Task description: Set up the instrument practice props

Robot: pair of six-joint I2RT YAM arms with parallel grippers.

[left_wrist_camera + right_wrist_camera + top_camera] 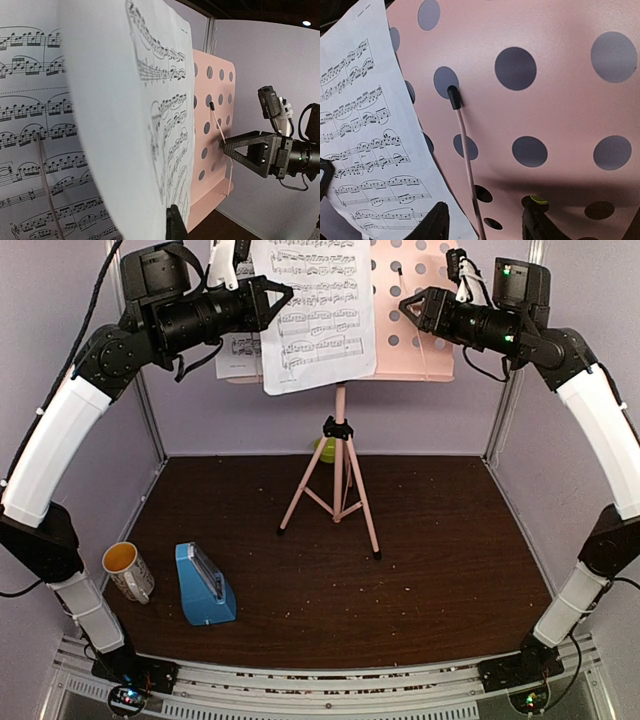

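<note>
Top external view: the pink music stand (pixel 390 345) is at the back middle of the counter (pixel 430 570), tripod feet down and desk up high. The front page (pixel 315 310) hangs tilted across the desk's left half, its lower edge past the ledge. The left gripper (pixel 278 290) has its jaws pressed together on that page's left edge. The second page (pixel 240 355) lies behind it at the desk's lower left, mostly hidden. The right gripper (pixel 405 308) is at the bare right half of the desk. In the right wrist view its jaws are spread either side of the thin retainer wire (pixel 465 160), not touching it. The metronome (pixel 205 585) sits front left on the counter, just beside the mug (pixel 128 570). The green bowl (pixel 322 448) is behind the stand's pole.

Risks, as I judge them:
- The front page curls hard in the left wrist view, and if it is let go before its bottom edge seats on the ledge it likely slides off to the counter.
- A sideways tug on the pinched edge could crease or tear the paper, or drag the second page along.
- The stand looks top-heavy on thin legs — a firm pull on the wire, or a push on the desk from either arm, could tip or turn it.
- If the wire slips out of the jaws it may snap back and flick the page loose.
</note>
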